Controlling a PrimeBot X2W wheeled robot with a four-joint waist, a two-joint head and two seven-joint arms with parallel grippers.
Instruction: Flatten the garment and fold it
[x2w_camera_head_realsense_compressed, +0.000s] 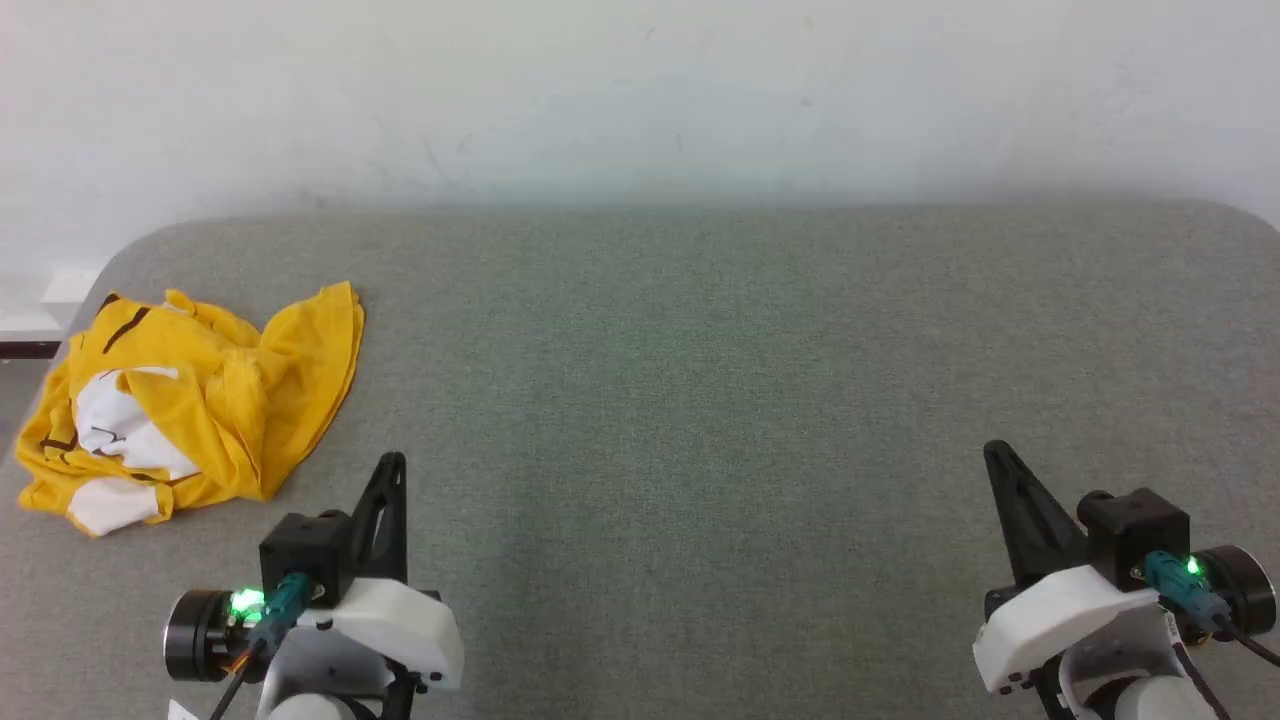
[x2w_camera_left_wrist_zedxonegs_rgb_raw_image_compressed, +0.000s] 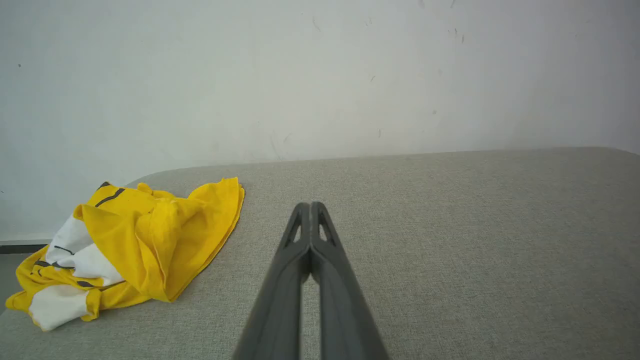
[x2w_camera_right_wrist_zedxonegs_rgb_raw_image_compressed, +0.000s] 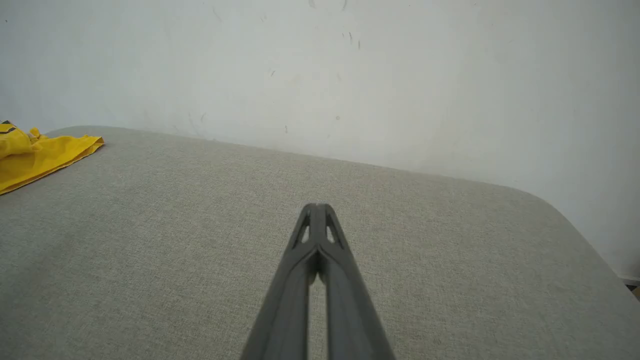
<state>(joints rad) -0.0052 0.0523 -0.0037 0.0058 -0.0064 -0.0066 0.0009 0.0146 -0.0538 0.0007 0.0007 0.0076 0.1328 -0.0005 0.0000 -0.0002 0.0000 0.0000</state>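
Evidently unstarted: our left gripper (x2w_camera_head_realsense_compressed: 392, 465) and right gripper (x2w_camera_head_realsense_compressed: 995, 452) sat closed, empty; next we needed the garment (x2w_camera_head_realsense_compressed: 190, 400) (crumpled), ahead-left of the left.

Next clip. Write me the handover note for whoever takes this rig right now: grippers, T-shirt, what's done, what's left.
Grippers: the left gripper is shut and empty over the table. The right gripper is shut and empty on the opposite side.
Things: the yellow T-shirt lies crumpled in a heap at the table's left edge, ahead and to the left of the left gripper. Neither gripper touches it.
Done: nothing yet.
Left: grasp the T-shirt, bring it to open table, spread it flat, then fold it.
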